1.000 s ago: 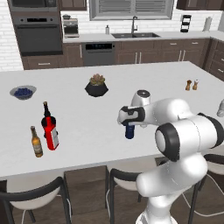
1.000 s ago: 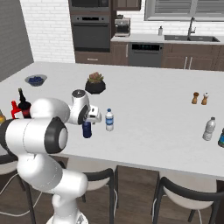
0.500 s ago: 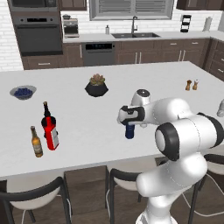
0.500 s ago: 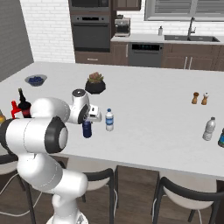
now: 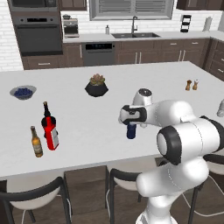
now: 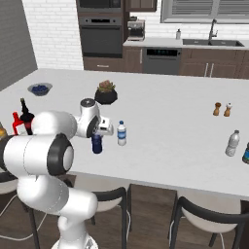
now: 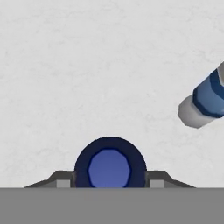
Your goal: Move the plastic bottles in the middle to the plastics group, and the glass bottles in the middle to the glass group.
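- On the far left of the white island counter (image 5: pixel 87 122), an amber beer bottle (image 5: pixel 36 142) stood just beside a flat red bottle (image 5: pixel 51 135) with a white label; a dark round bottle (image 5: pixel 45 114) with a black neck rose right behind the red one.
- A grey bowl of blue berries (image 5: pixel 22 92) sat near the left back edge, well apart from these bottles.
- Nearer the middle, a dark planter (image 5: pixel 96 86) with a small plant stood toward the back of the counter.
- In front of it, the gripper (image 5: pixel 131 127) hung straight down over the small dark-blue bottle (image 5: pixel 131 131), which stood upright in the middle of the counter — near the front edge.
- From the hand camera, the blue bottle (image 7: pixel 109 164) was seen from above, with one dark finger tip (image 7: pixel 61 180) against each of its sides; the jaws stood partway closed on it, gripping the bottle.
- Just beside it, to the right, the clear water bottle (image 6: pixel 121 133) with a blue cap and blue label stood upright, apart from the gripper; the hand camera caught its lower part (image 7: pixel 205 98) at the right edge.
- Farther right, the salt and pepper shakers (image 6: pixel 222 109) stood as a pair toward the back.
- Near the right edge, a pale whitish-grey bottle (image 6: pixel 233 143) stood upright — with a blue bottle (image 6: pixel 246 153) partly cut off beside it.
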Available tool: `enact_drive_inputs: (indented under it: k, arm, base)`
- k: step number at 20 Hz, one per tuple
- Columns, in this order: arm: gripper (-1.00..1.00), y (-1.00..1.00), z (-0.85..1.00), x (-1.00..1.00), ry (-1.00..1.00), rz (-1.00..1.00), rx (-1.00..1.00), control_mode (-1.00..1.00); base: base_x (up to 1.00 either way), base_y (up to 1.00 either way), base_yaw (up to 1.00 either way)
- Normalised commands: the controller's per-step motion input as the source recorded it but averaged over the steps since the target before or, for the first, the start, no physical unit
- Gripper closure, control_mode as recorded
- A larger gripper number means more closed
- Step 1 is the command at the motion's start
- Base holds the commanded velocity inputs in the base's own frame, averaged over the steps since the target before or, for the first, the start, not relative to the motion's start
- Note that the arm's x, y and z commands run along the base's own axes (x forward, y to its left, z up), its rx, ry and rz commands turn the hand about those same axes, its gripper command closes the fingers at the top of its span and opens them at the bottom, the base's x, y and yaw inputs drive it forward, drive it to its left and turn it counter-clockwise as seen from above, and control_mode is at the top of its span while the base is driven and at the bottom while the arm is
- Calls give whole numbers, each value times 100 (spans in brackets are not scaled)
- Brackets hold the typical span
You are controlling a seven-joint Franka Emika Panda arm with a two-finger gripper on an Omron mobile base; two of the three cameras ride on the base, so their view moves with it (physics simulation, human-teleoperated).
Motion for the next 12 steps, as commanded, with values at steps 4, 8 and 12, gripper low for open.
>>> enact_drive_inputs:
  k: [4,8,12]
  arm:
    - [100,-44,48,-46,0,-1,0,-100]
    - [100,-79,34,-12,4,-6,0,-100]
    - [100,-100,16,0,2,-13,0,-100]
  base:
    - [0,0,0]
    - [0,0,0]
    - [0,0,0]
